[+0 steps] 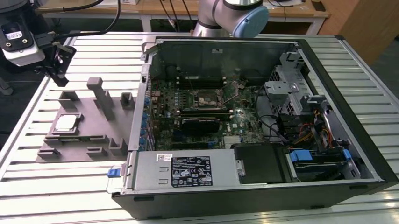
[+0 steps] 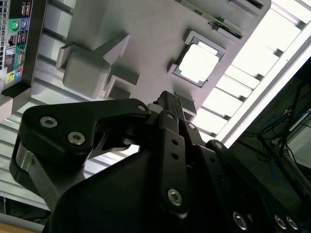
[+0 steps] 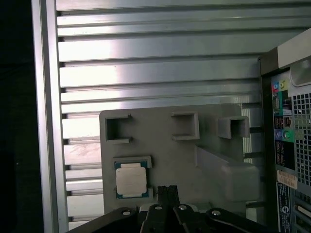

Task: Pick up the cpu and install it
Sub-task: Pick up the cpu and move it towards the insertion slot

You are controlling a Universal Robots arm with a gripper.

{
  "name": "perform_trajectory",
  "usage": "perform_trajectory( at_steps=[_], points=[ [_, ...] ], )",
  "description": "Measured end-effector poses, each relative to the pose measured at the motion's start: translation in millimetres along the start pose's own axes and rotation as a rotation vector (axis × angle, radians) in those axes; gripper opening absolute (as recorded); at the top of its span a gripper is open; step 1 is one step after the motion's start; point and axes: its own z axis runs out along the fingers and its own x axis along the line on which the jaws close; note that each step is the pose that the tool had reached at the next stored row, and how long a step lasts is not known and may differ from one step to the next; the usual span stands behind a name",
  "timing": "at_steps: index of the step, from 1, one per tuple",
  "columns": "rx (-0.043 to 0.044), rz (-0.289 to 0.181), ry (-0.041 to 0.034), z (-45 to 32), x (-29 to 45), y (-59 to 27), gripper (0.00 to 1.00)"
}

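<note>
Exterior view, slatted table (image 1: 62, 186), grey fixture (image 1: 70, 150) holding cpu (image 1: 67, 123), tool (image 1: 62, 81) seemingly closed nearby, wooden desk (image 1: 156, 7) behind

Bench: a top of ribbed aluminium slats (image 1: 56, 186) is laid in long parallel strips with dark grooves between them.
Light: strong white glare is thrown back from the slats in both wrist views.
Wooden desk (image 1: 156, 7): a pale wood top on white legs is set behind the bench.
Cables (image 1: 169, 11): dark leads are hung under the desk.
Wooden panel (image 1: 365, 23): stood at the exterior view's right, beyond the bench.
Floor (image 1: 9, 121): dark, seen past the bench edge at the exterior view's left.
</note>
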Motion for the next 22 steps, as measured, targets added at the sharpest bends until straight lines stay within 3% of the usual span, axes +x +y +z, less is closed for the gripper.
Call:
perform_trajectory(
  at_steps=[22],
  points=[
    [0.0002,0.0,0.0002,11.3,11.3,-1.1,0.11]
  ],
)
